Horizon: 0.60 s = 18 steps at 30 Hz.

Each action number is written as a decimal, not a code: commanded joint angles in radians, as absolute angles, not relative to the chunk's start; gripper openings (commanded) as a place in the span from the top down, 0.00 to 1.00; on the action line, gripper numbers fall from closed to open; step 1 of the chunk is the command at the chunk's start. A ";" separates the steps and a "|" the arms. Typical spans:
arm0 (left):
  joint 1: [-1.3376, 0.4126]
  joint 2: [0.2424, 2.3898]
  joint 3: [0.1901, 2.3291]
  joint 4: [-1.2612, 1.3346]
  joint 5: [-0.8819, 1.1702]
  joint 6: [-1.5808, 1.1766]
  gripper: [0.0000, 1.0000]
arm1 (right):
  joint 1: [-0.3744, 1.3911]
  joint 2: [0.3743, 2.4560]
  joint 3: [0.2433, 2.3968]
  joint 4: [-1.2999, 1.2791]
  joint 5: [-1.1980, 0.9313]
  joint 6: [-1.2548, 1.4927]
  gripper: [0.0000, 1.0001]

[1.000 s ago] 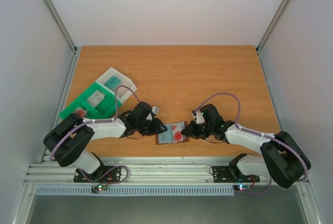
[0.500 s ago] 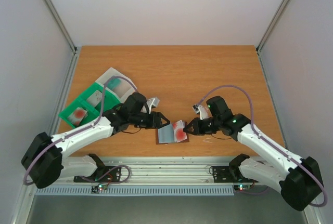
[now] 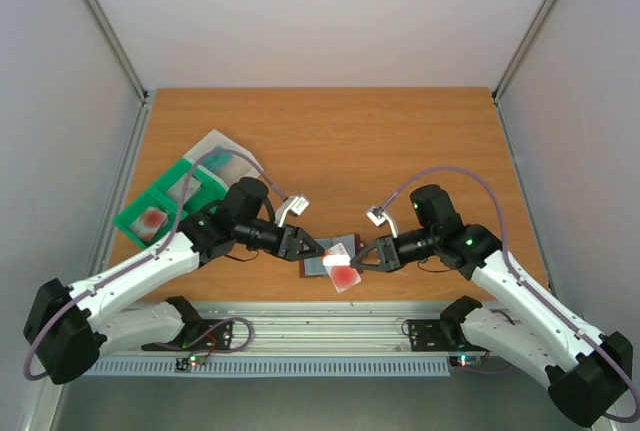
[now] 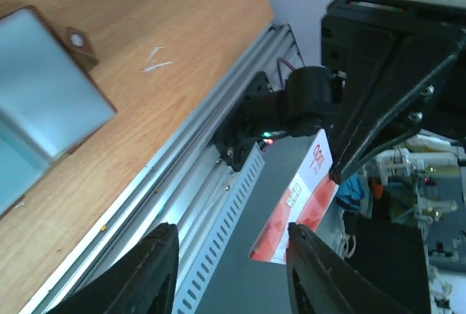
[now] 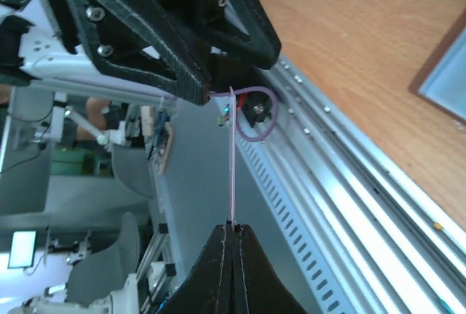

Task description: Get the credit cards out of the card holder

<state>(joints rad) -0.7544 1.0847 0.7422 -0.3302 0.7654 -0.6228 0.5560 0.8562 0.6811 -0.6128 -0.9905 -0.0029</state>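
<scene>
At 6 o'clock on the table (image 3: 330,141), just inside its near edge, the red card (image 4: 302,197) is now out of the card holder (image 4: 44,103) and in the air. One second ago it lay flat on the open holder, with both arms low beside it. Half a second ago the right gripper was already shut on its edge at 3 o'clock and lifting it. Now the right gripper (image 5: 233,228) has its jaws pressed together on one long side of the card. The card hangs free, a little toward 5 o'clock of the holder. The holder has stayed on the wood, open with its grey-blue face up, and has hardly shifted.

The left gripper (image 4: 233,234) has come in from 9 o'clock and stands higher than before. Its jaws are apart, and the free side of the card reaches into the gap between them, close to one finger. I cannot tell if it touches. I judge that a handover of the card is being prepared.

For the task this means one card is extracted but not yet put down. The pale teal card I cannot place with certainty: a teal strip at the holder's edge in the left wrist view may be it. The green tray (image 3: 165,206) sits in the same place, at 9 o'clock.
</scene>
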 commanded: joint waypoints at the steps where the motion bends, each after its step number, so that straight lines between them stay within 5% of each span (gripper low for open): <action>1: -0.758 1.049 0.758 -0.315 0.885 -0.597 0.63 | 0.553 0.828 0.704 -0.585 -1.108 -0.013 0.99; 8: -0.759 1.039 0.733 -0.257 0.966 -0.614 0.72 | 0.554 0.830 0.699 -0.573 -1.116 -0.006 0.99; 18: -0.759 1.054 0.719 -0.217 1.005 -0.628 1.00 | 0.553 0.841 0.699 -0.560 -1.121 -0.002 0.99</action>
<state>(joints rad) -0.7544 1.0569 0.7307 -0.2718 0.9623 -0.6319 0.5564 0.8387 0.6811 -0.5907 -1.0973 -0.0017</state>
